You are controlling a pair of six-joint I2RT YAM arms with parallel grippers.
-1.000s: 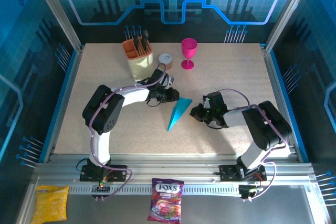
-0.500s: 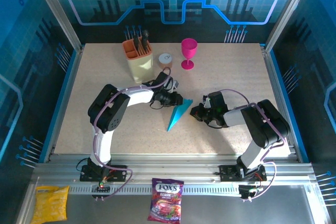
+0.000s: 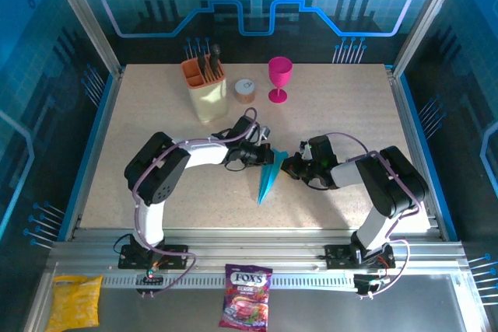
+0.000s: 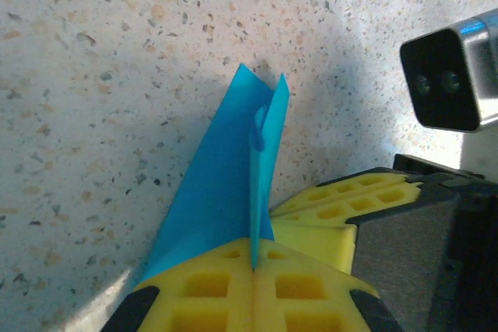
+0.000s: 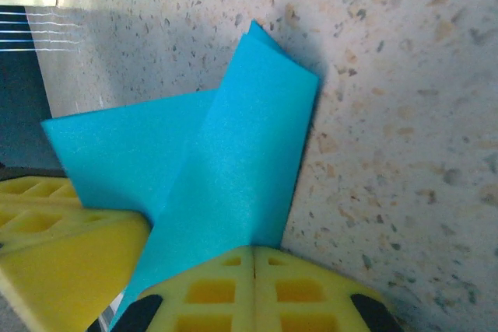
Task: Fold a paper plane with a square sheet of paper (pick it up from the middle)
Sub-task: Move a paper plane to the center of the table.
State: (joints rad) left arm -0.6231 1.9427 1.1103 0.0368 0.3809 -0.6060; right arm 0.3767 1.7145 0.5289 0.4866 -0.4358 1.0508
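**Top view.** The plane (image 3: 267, 176), a slim pointed dart of thin cyan-blue paper, lies near the middle of the tabletop (image 3: 132, 106), a pale, speckled, stone-like surface. Its wide tail points away from the arm bases and its sharp nose toward them. The left pincer (image 3: 268, 155) and the right pincer (image 3: 286, 166) meet at the tail from opposite sides, just beside each other.

**Left wrist view.** The left pincer's yellow pads (image 4: 210, 289), moulded with square pockets, are clenched on a thin upright fold of the plane. A broader flat panel slopes off to the left onto the tabletop. The paper is smooth, matte and unmarked, with crisp creases. The right pincer's yellow pads sit just behind the fold, below a black, boxy camera housing (image 4: 447, 75).

**Right wrist view.** The right pincer's pads (image 5: 311, 289) are pressed together on the paper. It fans out from them as two overlapping flat panels, one reaching left and one rising to a squared corner.

**Far tabletop.** A beige holder (image 3: 208, 103) with an orange insert and dark utensils, a small round tin (image 3: 244, 89) and a glossy pink goblet (image 3: 279, 78) stand upright, well apart from the plane.

**Near rail.** A purple candy bag (image 3: 246, 306) and a crinkled yellow bag (image 3: 75, 301) lie flat on the grey metal in front of the arm bases.
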